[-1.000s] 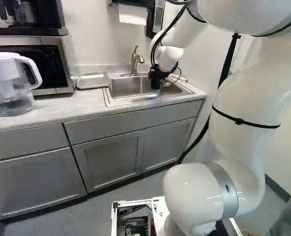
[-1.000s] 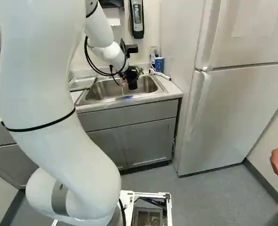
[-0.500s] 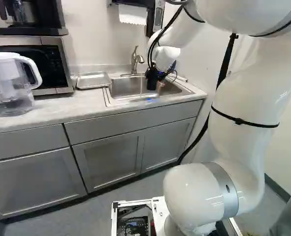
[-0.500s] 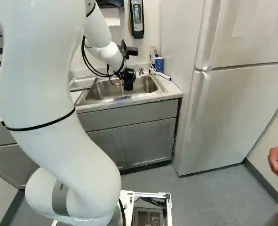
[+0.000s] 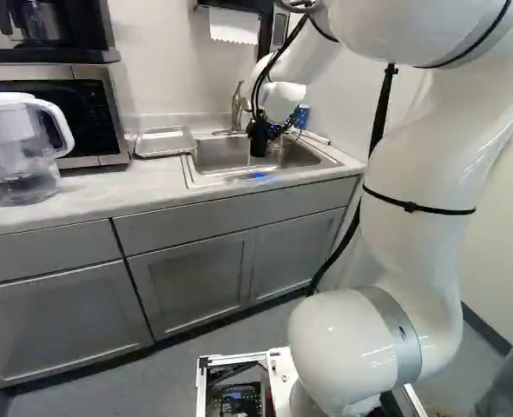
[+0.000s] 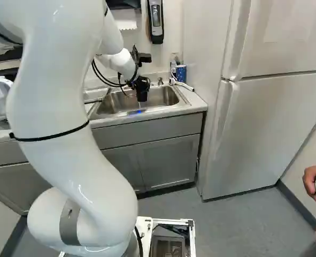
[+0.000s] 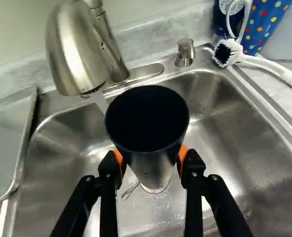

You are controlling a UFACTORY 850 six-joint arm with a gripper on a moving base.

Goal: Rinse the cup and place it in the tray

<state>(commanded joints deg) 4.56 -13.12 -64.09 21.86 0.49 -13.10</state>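
The gripper [image 6: 140, 84] is pinching the cup [image 7: 148, 126] — orange pads [image 7: 119, 158] are bearing on it from two sides. The cup is hanging over the sink [image 7: 249, 173]. The faucet [image 7: 79, 52] is running, its water [image 7: 100, 100] falling close by the cup's rim. The tray [image 5: 165, 142] is lying left of the basin; the brush [image 7: 229, 53] is resting at the far right corner.

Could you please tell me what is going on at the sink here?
The robot's gripper is holding a dark cup over the sink. Water is running from the faucet right by the cup's rim, so it seems to be at the rinsing stage; I cannot tell whether the stream touches the cup. The cup is not yet in the tray.
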